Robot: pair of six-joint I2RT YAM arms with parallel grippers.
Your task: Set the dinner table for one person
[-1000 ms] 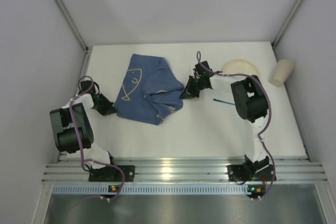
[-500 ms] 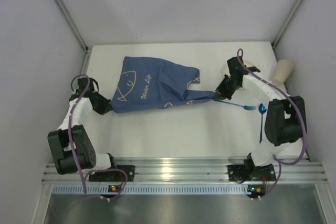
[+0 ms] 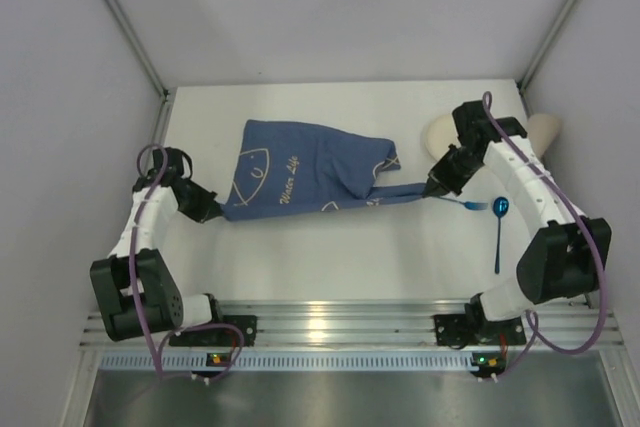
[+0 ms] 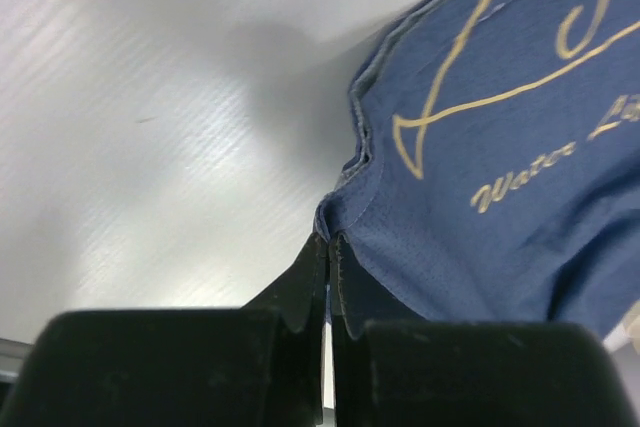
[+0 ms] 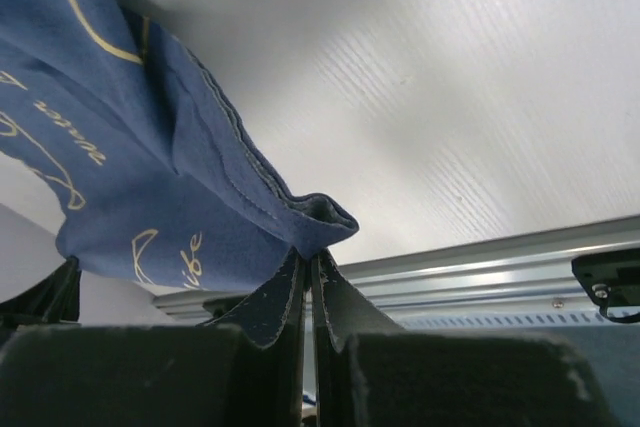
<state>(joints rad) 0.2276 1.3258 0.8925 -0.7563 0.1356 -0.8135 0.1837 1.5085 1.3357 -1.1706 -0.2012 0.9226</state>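
Note:
A dark blue cloth mat [image 3: 300, 169] with pale fish drawings hangs stretched between my two grippers over the white dinner table [image 3: 330, 247]. My left gripper [image 3: 207, 209] is shut on the mat's left corner [image 4: 345, 222]. My right gripper [image 3: 436, 185] is shut on the mat's right corner [image 5: 315, 217], which is pulled into a thin strip. A blue spoon [image 3: 499, 222] and a blue fork [image 3: 468, 204] lie on the table just right of my right gripper. A cream plate [image 3: 440, 131] sits at the back right, partly hidden by my right arm.
A cream cup [image 3: 545, 127] lies at the far right edge, behind my right arm. The ribbed aluminium rail [image 3: 330, 325] runs along the near edge; it also shows in the right wrist view [image 5: 480, 257]. Grey walls close in the left, back and right.
The right gripper has moved far to the right with the mat. The mat went from a crumpled heap to a long stretched shape. The spoon and the fork's head came into view.

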